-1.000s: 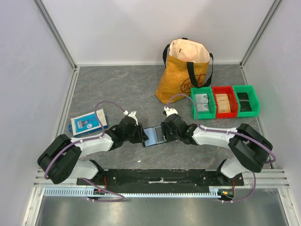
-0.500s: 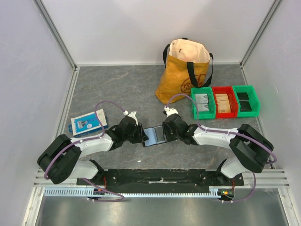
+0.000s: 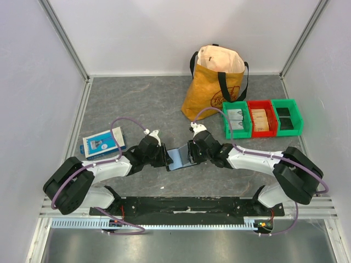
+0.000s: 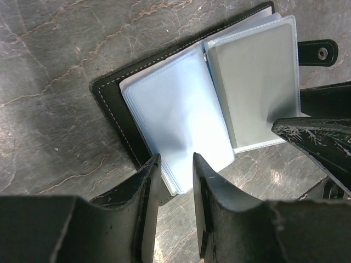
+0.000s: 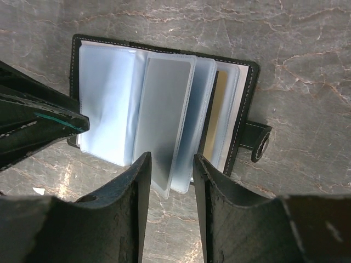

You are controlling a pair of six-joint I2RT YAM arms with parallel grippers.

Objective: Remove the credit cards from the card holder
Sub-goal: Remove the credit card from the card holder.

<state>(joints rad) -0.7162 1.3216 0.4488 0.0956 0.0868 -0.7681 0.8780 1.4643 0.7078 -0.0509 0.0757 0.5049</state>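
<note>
Card holder [image 3: 179, 158] lies open mid-frame on the table [image 3: 137, 104]: left pincer [image 4: 176, 164], half-spread, pins its sleeves flat so right pincer [image 5: 171, 160], half-spread too, straddles a raised sleeve; credit cards [image 5: 218, 108] not yet out

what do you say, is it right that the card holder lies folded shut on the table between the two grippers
Not quite: the card holder lies open, not folded shut, on the table between the left gripper and the right gripper. Both wrist views show its clear sleeves fanned out.
</note>
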